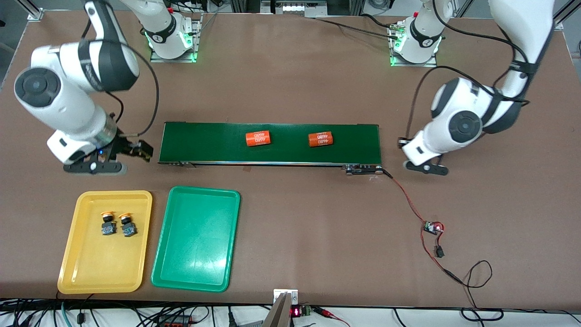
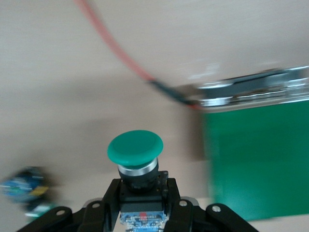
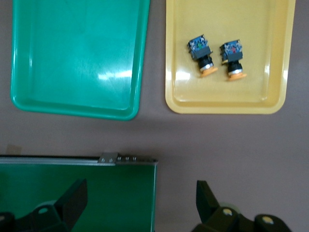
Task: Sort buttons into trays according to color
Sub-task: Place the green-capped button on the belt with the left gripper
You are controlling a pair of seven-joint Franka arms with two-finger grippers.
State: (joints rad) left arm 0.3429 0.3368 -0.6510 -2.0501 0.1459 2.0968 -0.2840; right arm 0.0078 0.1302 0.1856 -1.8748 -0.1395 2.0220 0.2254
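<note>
Claws first: from the front, my left claw (image 1: 424, 167) hung beside the belt's (image 1: 272, 143) end, its fingers hidden. Two yellow-capped buttons (image 1: 117, 224) lay in the yellow tray (image 1: 77, 268); the green tray (image 1: 199, 272) sat beside. Left wrist showed that claw clamped on a green-capped button (image 2: 136, 159). Right wrist showed my right claw (image 3: 140, 203) spread wide, holding nothing, over the belt's edge.

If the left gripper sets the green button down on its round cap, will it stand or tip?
The green button, held in the left gripper, has a fairly flat cap wider than its body, so it would probably stand. The two yellow buttons lie on their sides in the yellow tray.
</note>
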